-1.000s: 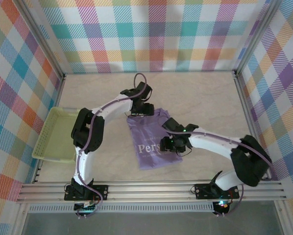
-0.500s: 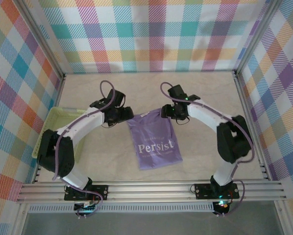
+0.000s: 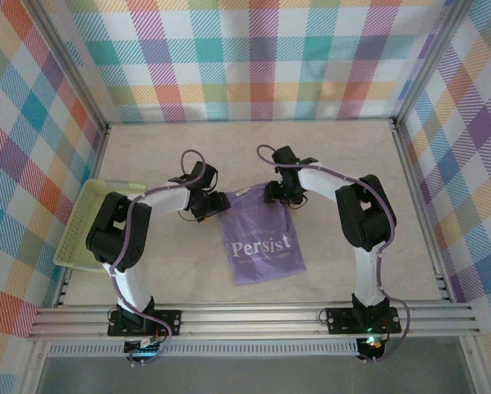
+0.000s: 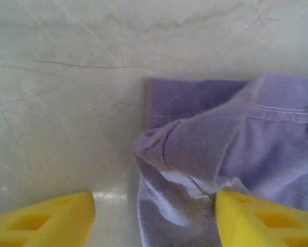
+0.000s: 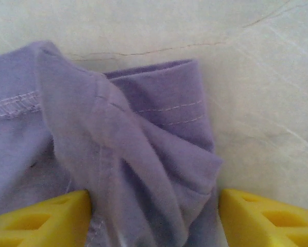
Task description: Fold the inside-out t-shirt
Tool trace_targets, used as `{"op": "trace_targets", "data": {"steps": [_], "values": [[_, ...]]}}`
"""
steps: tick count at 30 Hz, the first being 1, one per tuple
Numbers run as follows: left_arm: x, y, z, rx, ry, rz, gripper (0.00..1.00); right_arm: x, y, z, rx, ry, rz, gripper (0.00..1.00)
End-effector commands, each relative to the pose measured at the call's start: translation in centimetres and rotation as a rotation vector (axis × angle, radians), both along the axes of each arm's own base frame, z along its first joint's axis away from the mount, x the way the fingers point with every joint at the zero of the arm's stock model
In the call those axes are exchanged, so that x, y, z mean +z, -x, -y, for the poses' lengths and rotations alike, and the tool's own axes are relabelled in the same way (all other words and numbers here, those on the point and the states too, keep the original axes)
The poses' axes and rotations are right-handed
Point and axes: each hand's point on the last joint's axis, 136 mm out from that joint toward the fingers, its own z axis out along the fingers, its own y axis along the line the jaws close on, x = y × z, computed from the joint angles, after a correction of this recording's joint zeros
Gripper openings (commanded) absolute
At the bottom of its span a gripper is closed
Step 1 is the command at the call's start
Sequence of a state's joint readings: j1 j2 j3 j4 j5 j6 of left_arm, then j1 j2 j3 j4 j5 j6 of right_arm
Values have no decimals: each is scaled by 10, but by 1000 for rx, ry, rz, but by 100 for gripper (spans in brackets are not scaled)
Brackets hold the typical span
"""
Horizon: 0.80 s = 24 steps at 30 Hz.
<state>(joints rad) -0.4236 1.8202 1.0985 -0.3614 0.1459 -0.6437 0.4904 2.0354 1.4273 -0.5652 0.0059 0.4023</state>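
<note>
Right-side-out t-shirt lies mid-way across the table, lengthwise toward its near edge, each far corner between wide-spread jaws: left gripper straddling the left corner, right gripper the right.

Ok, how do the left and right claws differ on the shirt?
The left claw sits at the shirt's far left corner, the right claw at its far right. Cloth covers about half the left claw's gap, bare table the rest; bunched cloth nearly fills the right claw's. Both are open, yellow-fingered.
</note>
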Motion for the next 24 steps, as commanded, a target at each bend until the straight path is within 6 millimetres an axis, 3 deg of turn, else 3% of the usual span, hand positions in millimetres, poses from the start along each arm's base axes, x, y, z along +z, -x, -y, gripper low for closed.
{"op": "trace_targets", "data": {"steps": [1, 6, 11, 15, 22, 24], "values": [[-7, -6, 25, -40, 58, 2, 60, -14, 7, -2, 7, -16, -51, 67], [-23, -10, 34, -55, 38, -20, 49, -26, 18, -4, -3, -41, -94, 59], [-32, -12, 46, -80, 42, -32, 42, -29, 28, -12, 2, -86, -112, 42], [-29, -12, 56, -105, 48, -19, 38, -26, 34, -18, 3, -124, -110, 29], [-27, -7, 64, -116, 65, -24, 33, -31, 44, -23, -1, -121, -116, 22], [-16, -12, 69, -117, 91, 27, 33, -33, 47, -22, -11, -118, -121, 20]]}}
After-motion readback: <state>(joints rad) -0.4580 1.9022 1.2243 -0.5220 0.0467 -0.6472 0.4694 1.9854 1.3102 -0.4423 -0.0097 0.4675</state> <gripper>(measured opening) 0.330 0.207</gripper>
